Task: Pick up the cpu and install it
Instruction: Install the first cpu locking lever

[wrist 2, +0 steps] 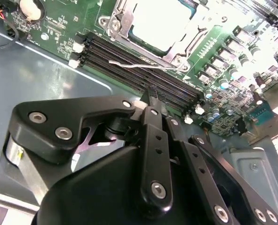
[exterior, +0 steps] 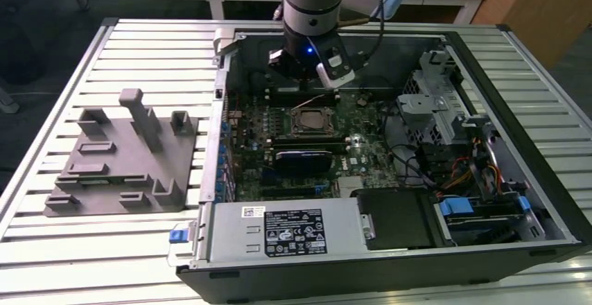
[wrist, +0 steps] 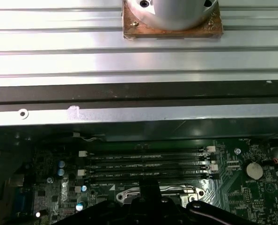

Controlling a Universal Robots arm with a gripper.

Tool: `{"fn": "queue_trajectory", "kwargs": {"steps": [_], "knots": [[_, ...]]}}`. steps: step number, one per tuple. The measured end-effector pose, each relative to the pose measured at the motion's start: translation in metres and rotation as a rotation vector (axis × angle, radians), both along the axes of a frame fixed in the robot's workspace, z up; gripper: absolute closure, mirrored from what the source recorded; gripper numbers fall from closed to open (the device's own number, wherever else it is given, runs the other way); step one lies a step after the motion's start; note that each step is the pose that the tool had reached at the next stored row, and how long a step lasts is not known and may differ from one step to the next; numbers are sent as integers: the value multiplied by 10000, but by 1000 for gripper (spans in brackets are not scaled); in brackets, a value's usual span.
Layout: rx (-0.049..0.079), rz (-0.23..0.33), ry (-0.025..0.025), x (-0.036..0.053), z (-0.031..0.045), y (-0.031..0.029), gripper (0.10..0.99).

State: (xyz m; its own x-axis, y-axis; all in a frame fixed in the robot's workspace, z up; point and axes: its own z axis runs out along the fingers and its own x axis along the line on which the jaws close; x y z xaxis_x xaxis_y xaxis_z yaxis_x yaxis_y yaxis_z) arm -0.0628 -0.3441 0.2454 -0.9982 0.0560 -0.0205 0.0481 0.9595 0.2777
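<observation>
Your arm over the open case, cpu seated in the socket.

Going from the exterior view's left: you have the grey fixture (exterior: pixel 120 159) lying on the slatted table (exterior: pixel 55 249), just beside the open computer case (exterior: pixel 389 249). Inside the case, the green motherboard (exterior: pixel 365 128) carries the socket (exterior: pixel 315 120) near its middle, and the cpu (exterior: pixel 312 119) sits in it; in the second wrist view its pale metal top (wrist 2: pixel 164 21) shows inside the socket frame, with a thin wire lever lying across the black memory slots (wrist 2: pixel 139 77) beside it. Your gripper (exterior: pixel 310 90) hangs just above the board on the far side of the socket. Fingers (wrist 2: pixel 153 117): drawn together at the tips in the second wrist view, nothing between them. At the exterior view's right stands the metal drive cage (exterior: pixel 444 100).
</observation>
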Motion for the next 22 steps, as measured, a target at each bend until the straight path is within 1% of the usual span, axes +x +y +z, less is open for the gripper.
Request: {"fn": "queue_trajectory", "kwargs": {"steps": [3, 5, 7, 8, 12, 13, 14, 15, 16, 22], "knots": [[-1, 0, 1, 0, -2, 1, 980], [0, -13, -19, 0, -8, 0, 980], [-5, -66, -84, 0, -16, 0, 980], [-10, -112, -129, 0, -20, 0, 980], [-76, -371, -374, 0, -39, 1, 980], [-96, -414, -418, 0, -44, 0, 980], [-112, -457, -448, 0, -49, 0, 980], [-121, -511, -466, 0, -55, 0, 980], [-127, -585, -473, 0, -62, 0, 980], [-173, -884, -480, 1, -135, 0, 980]]}}
